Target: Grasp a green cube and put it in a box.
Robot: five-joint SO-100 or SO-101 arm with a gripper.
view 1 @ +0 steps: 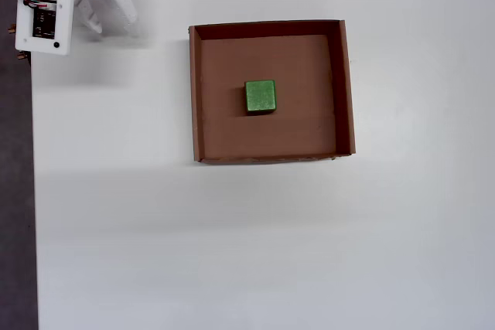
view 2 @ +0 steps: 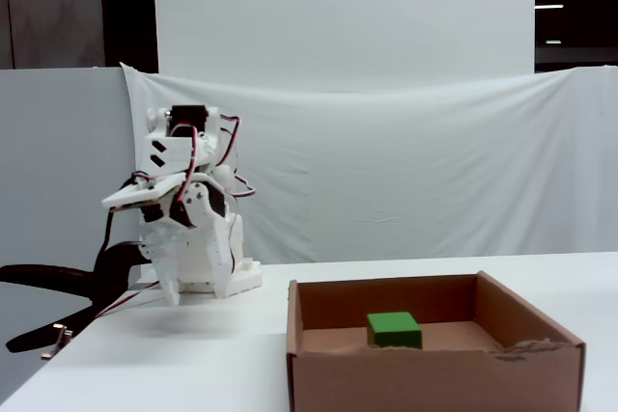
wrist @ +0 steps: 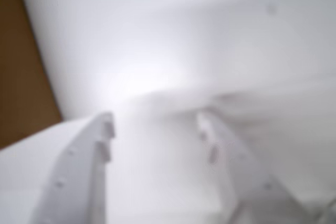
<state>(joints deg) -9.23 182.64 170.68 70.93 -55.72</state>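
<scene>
brown cardboard box sits nearest in the fixed view on the white desk, with the green cube resting flat on its floor, near the middle. farther back the white arm is folded up, well apart from the box. its jaws are spread and hold nothing.

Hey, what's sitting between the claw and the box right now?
Nothing. In the overhead view, only bare white table separates the claw from the box; the green cube lies inside it.
</scene>
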